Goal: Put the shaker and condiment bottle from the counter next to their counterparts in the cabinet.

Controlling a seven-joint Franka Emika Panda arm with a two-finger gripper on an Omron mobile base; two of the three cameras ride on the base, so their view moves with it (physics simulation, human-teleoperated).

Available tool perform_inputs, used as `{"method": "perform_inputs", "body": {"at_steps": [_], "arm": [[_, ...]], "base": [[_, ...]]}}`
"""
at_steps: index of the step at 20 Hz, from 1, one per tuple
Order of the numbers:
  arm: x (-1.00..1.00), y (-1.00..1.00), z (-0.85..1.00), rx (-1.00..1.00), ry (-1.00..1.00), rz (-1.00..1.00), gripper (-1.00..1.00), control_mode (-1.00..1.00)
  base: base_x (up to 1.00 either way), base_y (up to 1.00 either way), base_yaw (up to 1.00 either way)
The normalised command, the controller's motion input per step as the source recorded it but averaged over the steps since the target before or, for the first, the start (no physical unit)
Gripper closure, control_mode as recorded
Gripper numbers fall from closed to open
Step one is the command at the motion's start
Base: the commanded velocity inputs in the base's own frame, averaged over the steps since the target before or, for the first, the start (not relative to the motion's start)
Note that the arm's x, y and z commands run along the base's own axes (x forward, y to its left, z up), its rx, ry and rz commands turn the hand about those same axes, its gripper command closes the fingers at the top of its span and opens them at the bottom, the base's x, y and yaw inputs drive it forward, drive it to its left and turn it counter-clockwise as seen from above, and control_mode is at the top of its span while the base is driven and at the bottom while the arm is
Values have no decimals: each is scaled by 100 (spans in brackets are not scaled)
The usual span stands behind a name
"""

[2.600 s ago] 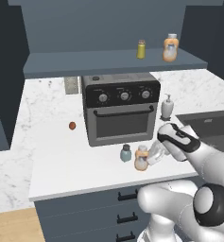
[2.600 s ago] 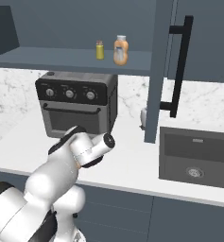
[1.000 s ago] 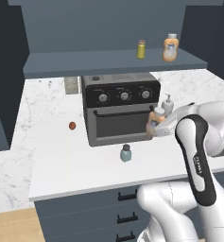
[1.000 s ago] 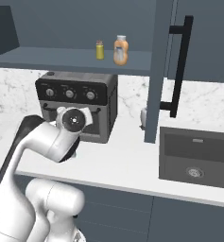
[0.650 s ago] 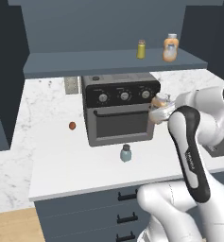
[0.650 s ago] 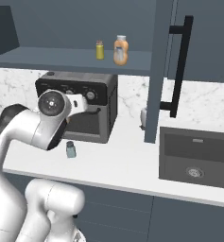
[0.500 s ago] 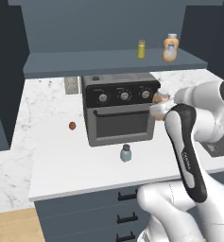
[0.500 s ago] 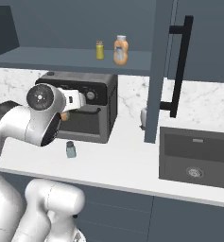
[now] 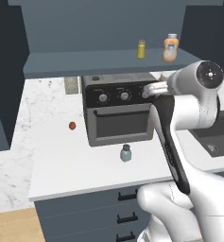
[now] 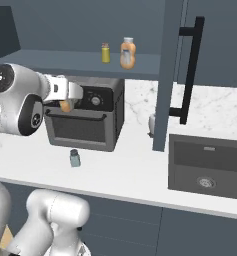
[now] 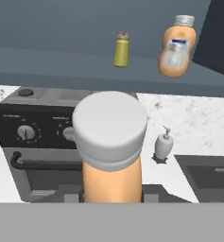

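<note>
One rigid, light, smooth-sided orange plastic condiment bottle with pale round cap (image 11: pixel 109 142), clamped at mid-body in gripper (image 10: pixel 66 104), aloft before black toaster oven (image 10: pixel 85 120), likely slippery.

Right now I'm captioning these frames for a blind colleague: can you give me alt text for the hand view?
An orange condiment bottle with a pale cap sits upright and close in the fingers, in front of a black toaster oven. Above, the cabinet shelf holds a yellow-green shaker and a second orange bottle.
</note>
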Motion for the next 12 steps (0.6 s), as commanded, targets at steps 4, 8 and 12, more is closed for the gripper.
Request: {"method": "perform_inputs", "body": {"at_steps": [4,8,12], "arm": [[-1,0,70,0,0,-21,100,-100],[-7,-5,72,5,0,-16,100,-100],[-2,3,0,0,0,0,100,-100]], "base": [[0,0,0],[0,0,0],[0,0,0]]}}
